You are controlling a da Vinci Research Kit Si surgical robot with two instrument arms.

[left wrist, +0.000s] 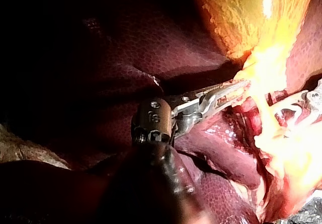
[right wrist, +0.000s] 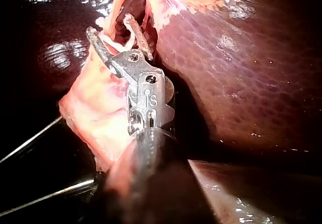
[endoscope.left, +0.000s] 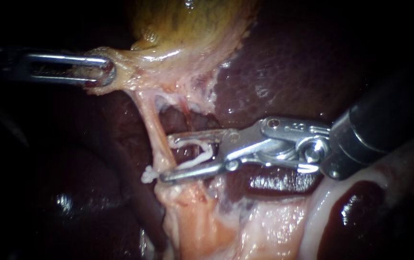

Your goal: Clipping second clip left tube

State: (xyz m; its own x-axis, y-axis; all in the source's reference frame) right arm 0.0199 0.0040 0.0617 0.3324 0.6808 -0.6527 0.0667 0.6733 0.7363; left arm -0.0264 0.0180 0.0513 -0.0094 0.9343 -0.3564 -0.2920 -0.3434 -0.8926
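Observation:
The pale left tube [endoscope.left: 153, 126] runs down from the yellow gallbladder [endoscope.left: 192, 24] to fatty tissue below. My right instrument [endoscope.left: 166, 159] comes in from the right, its jaws standing apart on either side of this tube. A white clip [endoscope.left: 202, 153] sits between them, one end poking out past the tube's far side. In the right wrist view the same jaws [right wrist: 118, 38] hold the clip [right wrist: 119, 45] at the tube. My left instrument [endoscope.left: 102, 71] is shut on tissue at the gallbladder's neck and holds it to the left; its jaws [left wrist: 229, 90] show the same.
Dark red liver [endoscope.left: 289, 67] lies behind and to the right of the tubes. A thinner reddish strand [endoscope.left: 186, 105] runs just right of the left tube. Pale fatty tissue [endoscope.left: 202, 221] spreads below the jaws. My right instrument's tip [left wrist: 313, 100] shows beyond the left one.

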